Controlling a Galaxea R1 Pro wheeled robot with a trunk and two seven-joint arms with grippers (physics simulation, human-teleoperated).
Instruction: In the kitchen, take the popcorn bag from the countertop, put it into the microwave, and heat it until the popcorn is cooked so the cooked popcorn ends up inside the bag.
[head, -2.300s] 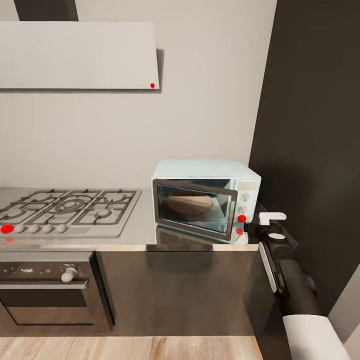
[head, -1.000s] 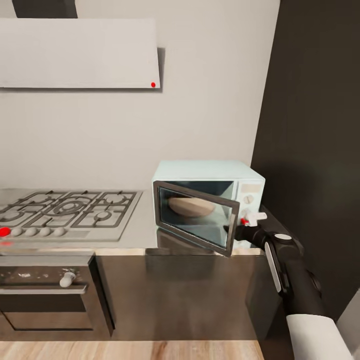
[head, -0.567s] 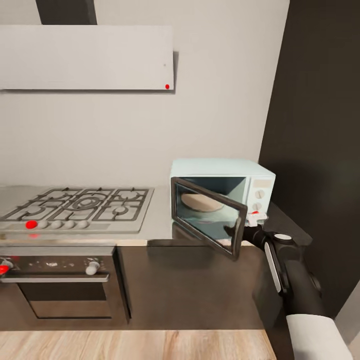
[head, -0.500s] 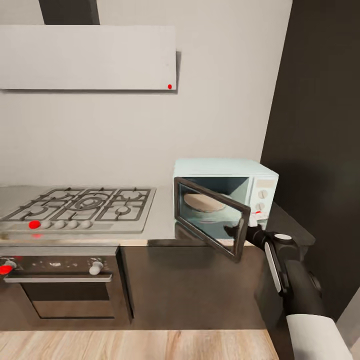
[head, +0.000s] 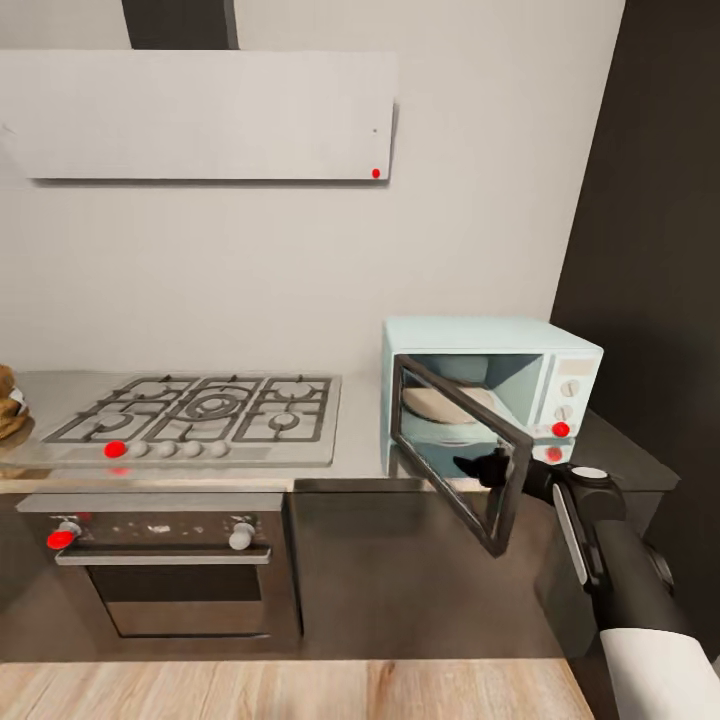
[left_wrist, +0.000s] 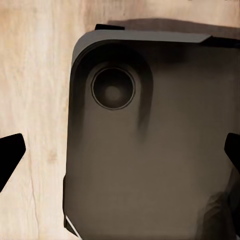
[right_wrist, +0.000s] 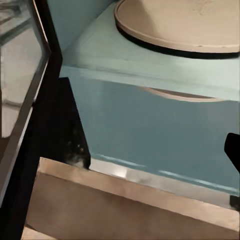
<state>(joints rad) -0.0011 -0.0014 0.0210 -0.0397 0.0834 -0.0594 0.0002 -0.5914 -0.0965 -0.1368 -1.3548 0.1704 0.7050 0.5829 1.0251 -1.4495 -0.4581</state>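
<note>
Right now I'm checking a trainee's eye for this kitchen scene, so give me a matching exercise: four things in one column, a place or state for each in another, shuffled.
Things:
1. microwave door
2. gas hob
3. oven
4. turntable plate

Places or states:
A. inside the microwave
B. swung partly open
C. below the hob, in the cabinet front
D. set into the countertop, left of the microwave

Pairs: 1-B, 2-D, 3-C, 4-A

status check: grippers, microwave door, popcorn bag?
Right gripper at open dark glass door of pale blue microwave; grip unclear. Tan turntable plate inside, no bag on it. Tan-brown paper bag far along steel countertop.
</note>
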